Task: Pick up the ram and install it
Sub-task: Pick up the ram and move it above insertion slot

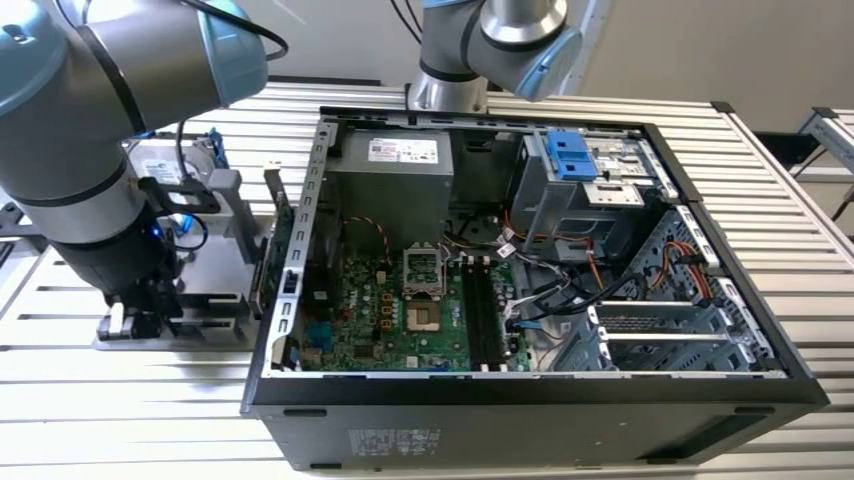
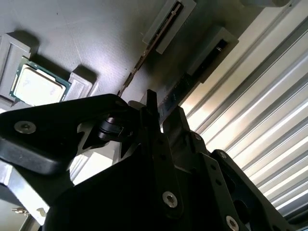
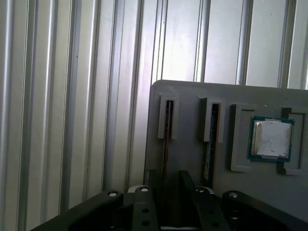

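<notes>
At the exterior view's left I have the arm down over the grey fixture tray [image 1: 214,327] on the bench [image 1: 134,420], just beside the open PC case [image 1: 534,400]. In the first wrist view the claw [image 3: 167,177] is open, fingers [image 3: 150,185] apart and straddling the ram [image 3: 165,154], which stands on edge in its tray slot. There's a gap on both sides, so no contact that I can see and nothing gripped. Next along the tray is a second stick [image 3: 210,154] in its own slot, then the CPU [image 3: 270,138] in a pocket, so the ram is the stick farther from the CPU. My read on handling: light, thin, stiff board, but it won't tolerate bending or twisting, and the chips and edge contacts are the fragile bits. The flat faces look smooth, so the pinch must be square or it'll skew. I'd grip across the two flat faces near mid-length, clear of the contact edge down in the slot. Further to the exterior view's right, the motherboard's memory slots [image 1: 483,315] sit inside the case, well apart from the tray, so nothing's installed yet
</notes>
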